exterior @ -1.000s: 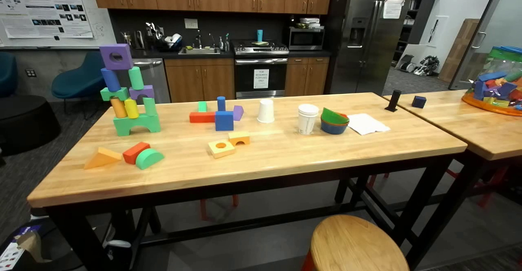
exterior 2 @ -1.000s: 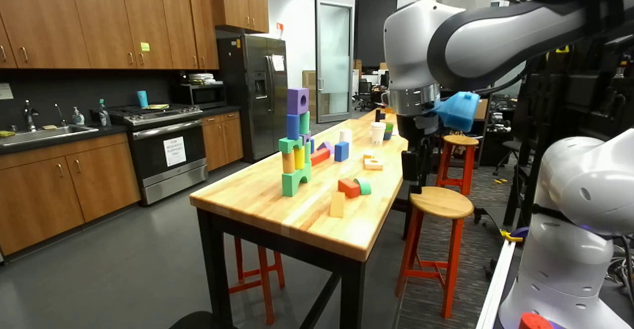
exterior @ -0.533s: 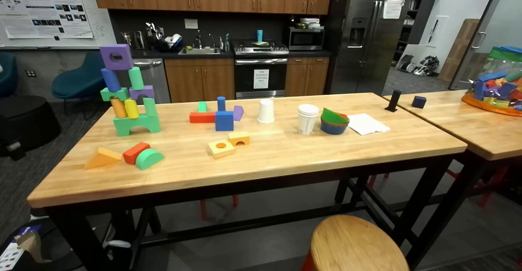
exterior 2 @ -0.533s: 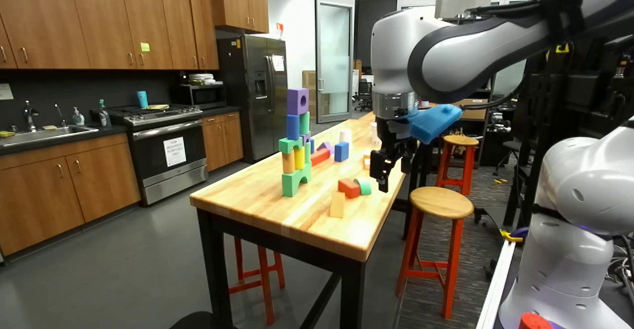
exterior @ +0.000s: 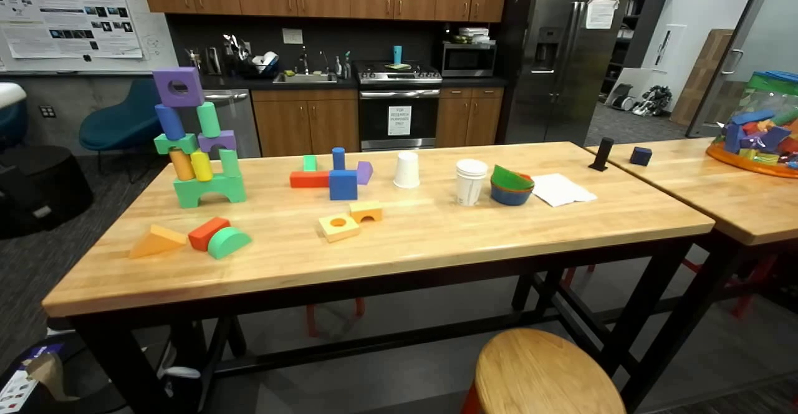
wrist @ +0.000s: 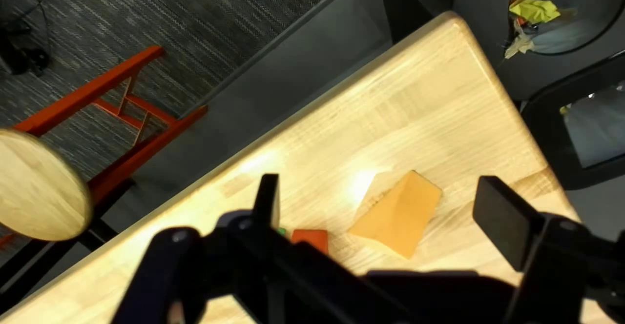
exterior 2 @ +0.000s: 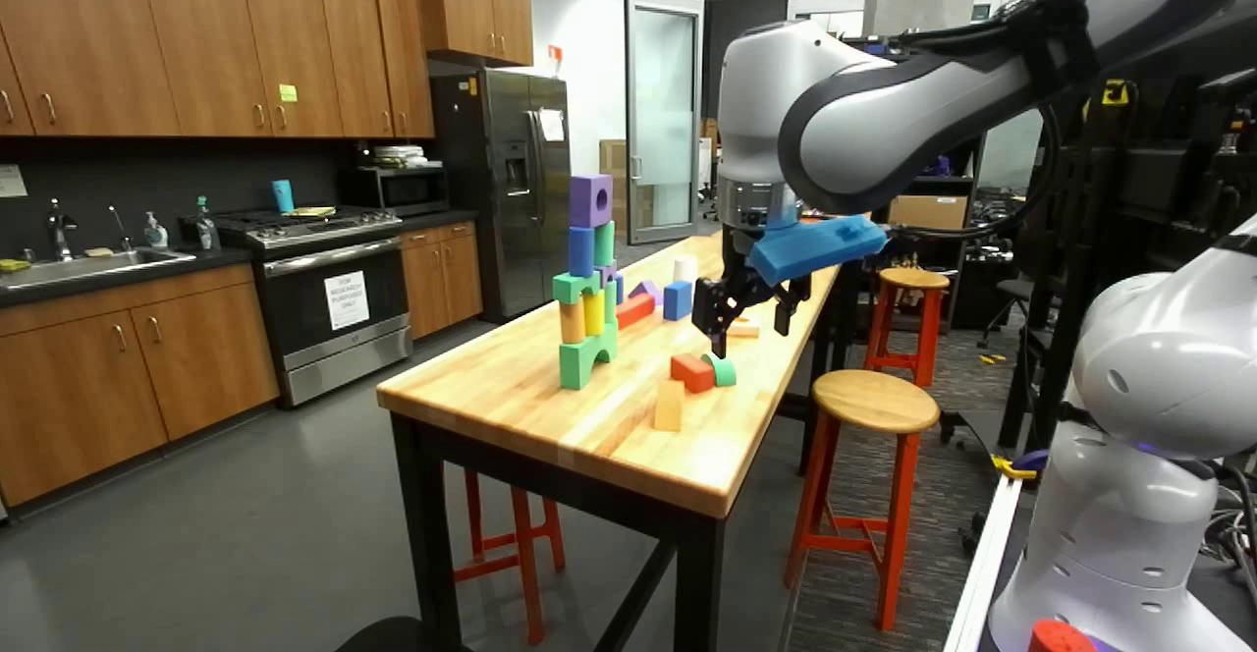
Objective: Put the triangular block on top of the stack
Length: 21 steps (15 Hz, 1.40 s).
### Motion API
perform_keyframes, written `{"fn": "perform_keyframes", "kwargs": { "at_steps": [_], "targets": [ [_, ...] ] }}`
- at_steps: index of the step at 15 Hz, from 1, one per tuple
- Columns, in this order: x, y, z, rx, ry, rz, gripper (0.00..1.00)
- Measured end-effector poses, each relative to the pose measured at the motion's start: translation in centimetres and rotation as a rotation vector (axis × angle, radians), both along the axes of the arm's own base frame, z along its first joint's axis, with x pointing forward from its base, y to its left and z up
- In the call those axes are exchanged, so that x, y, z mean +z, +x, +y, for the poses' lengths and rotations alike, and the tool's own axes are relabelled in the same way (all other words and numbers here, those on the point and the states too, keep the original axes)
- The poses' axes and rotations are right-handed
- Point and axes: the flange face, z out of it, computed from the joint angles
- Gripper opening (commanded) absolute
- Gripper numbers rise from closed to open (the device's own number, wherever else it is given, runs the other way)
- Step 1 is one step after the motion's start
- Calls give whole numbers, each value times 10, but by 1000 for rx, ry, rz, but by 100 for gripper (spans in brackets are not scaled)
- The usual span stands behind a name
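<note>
Black gripper (wrist: 380,202) is closest, jaws spread wide, released; my arm (exterior 2: 884,122) comes in from 2 o'clock in an exterior view. Wrist view: orange wedge (wrist: 403,216) lies on the table (wrist: 439,114), showing in the gap btwn my jaws, apart from both. Red blk (wrist: 310,239) is at its 8 o'clock, partly hidden by my gripper.

In an exterior view I've got that red blk just beside the wedge at 3 o'clock, w/ a green half-round (exterior: 229,242); can't tell if those 2 touch. 2 yellow blks (exterior: 366,208) also at its 3, well apart. Stack (exterior: 209,124) stands at the wedge's 1 o'clock, well apart, purple blk (exterior: 177,76) w/ round hole on top. Past that I see a blue blk (exterior: 343,186), white cups (exterior: 408,171) & bowls (exterior: 511,197) twd 2 to 3 o'clock. Way back: stove (exterior: 377,121) at 12 in frame, fridge (exterior: 555,52) btwn 1 and 2, poster (exterior: 68,12) at 10.
</note>
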Motion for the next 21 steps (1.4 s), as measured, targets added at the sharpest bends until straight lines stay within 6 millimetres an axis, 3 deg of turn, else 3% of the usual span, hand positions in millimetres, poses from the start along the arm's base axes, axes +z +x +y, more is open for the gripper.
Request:
{"fn": "perform_keyframes", "kwargs": {
  "at_steps": [8, 21],
  "targets": [
    [-6, 0, 6, -40, 31, 6, 100],
    [-42, 32, 24, -671, 152, -171, 100]
  ]
}}
